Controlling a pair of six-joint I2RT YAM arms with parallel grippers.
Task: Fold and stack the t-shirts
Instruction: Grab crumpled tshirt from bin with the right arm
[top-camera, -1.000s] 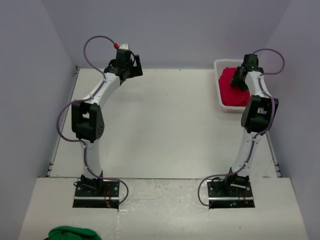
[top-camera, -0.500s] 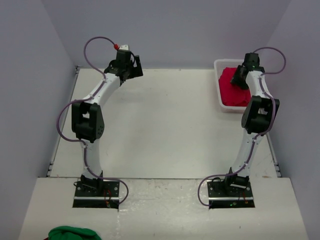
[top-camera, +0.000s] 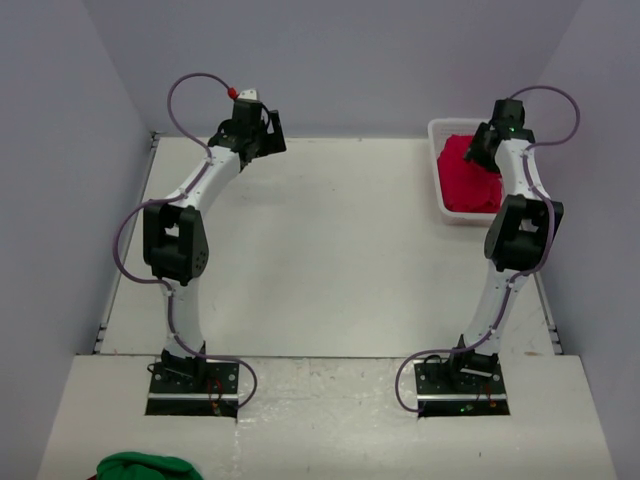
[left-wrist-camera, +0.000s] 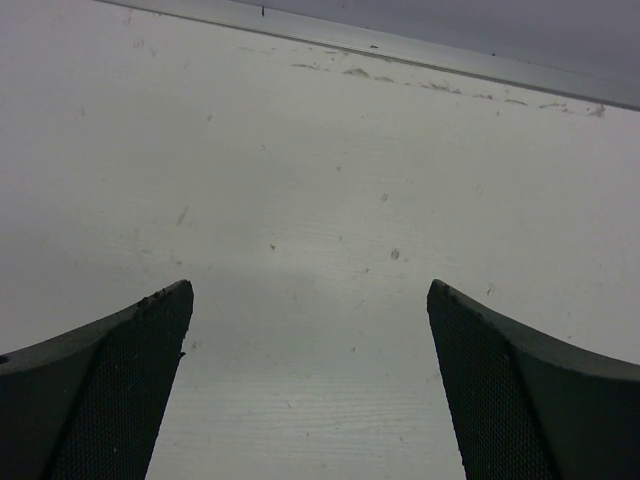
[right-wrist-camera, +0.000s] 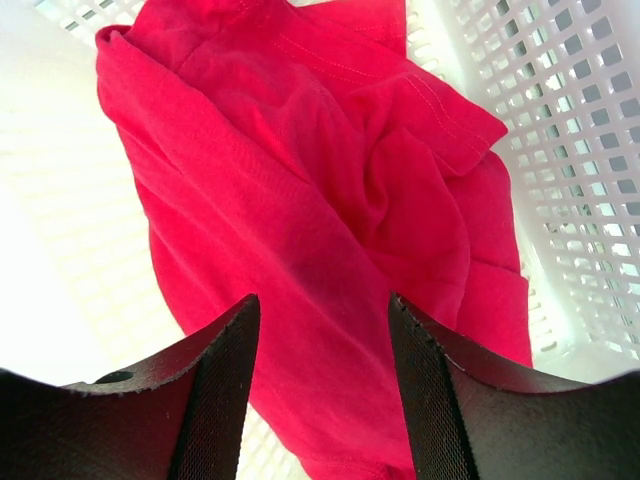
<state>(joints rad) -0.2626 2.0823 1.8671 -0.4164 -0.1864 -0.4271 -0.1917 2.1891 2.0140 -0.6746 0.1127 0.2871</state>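
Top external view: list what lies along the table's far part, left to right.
left tool → bare table → white basket holding the red t-shirts

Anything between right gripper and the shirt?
Nothing. Right wrist view shows the right gripper open over the shirt in the basket, gap clear.
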